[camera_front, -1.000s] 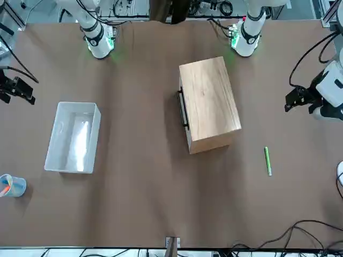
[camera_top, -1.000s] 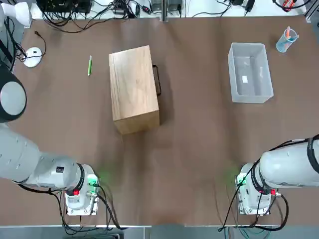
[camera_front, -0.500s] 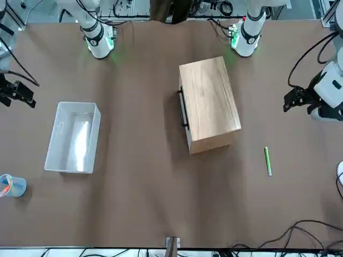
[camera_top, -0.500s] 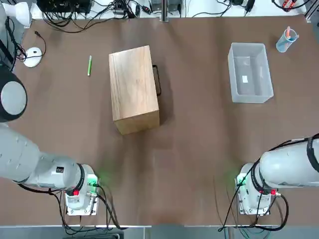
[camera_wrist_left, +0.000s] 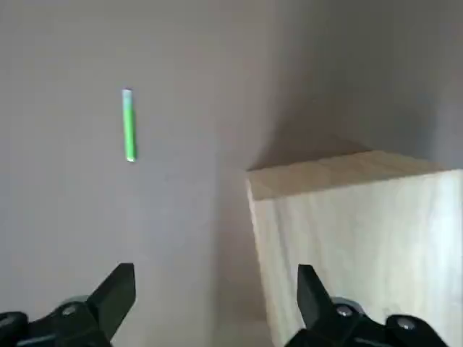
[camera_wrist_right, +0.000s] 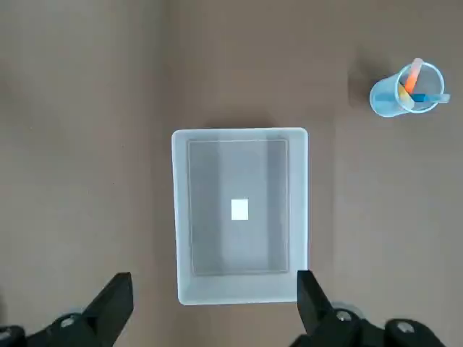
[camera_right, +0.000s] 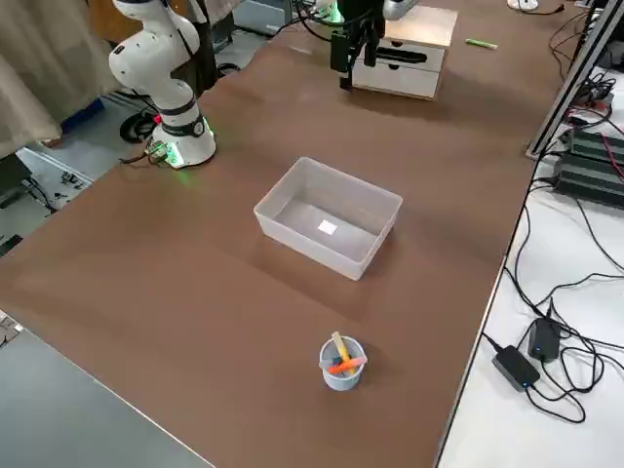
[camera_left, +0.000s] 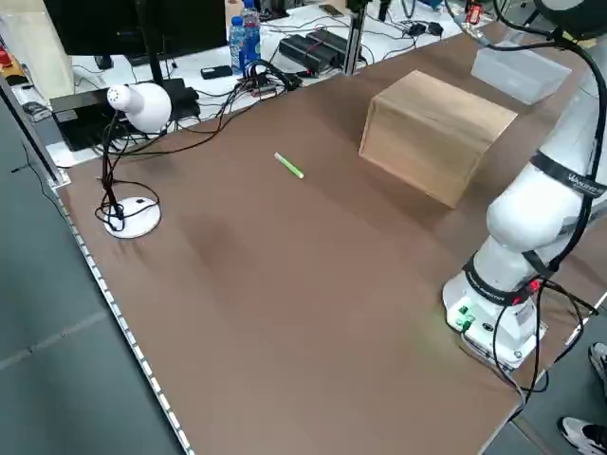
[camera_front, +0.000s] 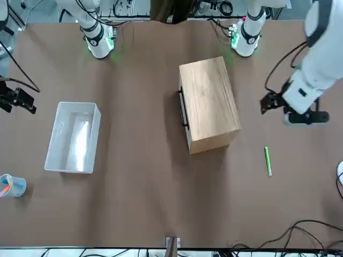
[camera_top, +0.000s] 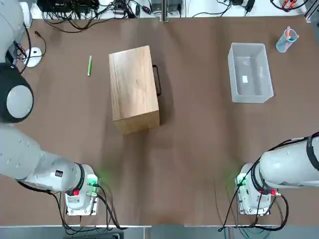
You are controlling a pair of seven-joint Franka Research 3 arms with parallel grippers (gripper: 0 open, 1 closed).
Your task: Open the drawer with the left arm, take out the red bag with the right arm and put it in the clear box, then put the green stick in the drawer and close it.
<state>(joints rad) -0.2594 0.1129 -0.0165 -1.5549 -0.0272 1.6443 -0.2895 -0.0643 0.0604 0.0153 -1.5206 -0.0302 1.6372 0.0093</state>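
Observation:
The light-wood cabinet [camera_top: 133,89] stands mid-table with its drawer [camera_right: 398,64] shut and the dark bar handle [camera_top: 157,79] facing the clear box [camera_top: 250,72]. On the cabinet's other side lies the green stick [camera_top: 89,65]. My left gripper [camera_front: 269,101] hangs open above the table between cabinet [camera_front: 209,101] and green stick [camera_front: 268,160]; its wrist view shows open fingers [camera_wrist_left: 119,285], the cabinet's corner [camera_wrist_left: 347,231] and the stick [camera_wrist_left: 129,134]. My right gripper [camera_front: 16,99] is open, high beside the clear box [camera_wrist_right: 239,213]. The red bag is out of view.
A small blue cup [camera_top: 286,41] with coloured bits stands at the far right corner, beyond the clear box. A white lamp's round base and cables lie at the far left edge. Both arm bases [camera_top: 79,196] sit at the near edge.
The left arm has swung in from the table's side, bringing its gripper closer to the cabinet. The right gripper has barely shifted. Both stay open.

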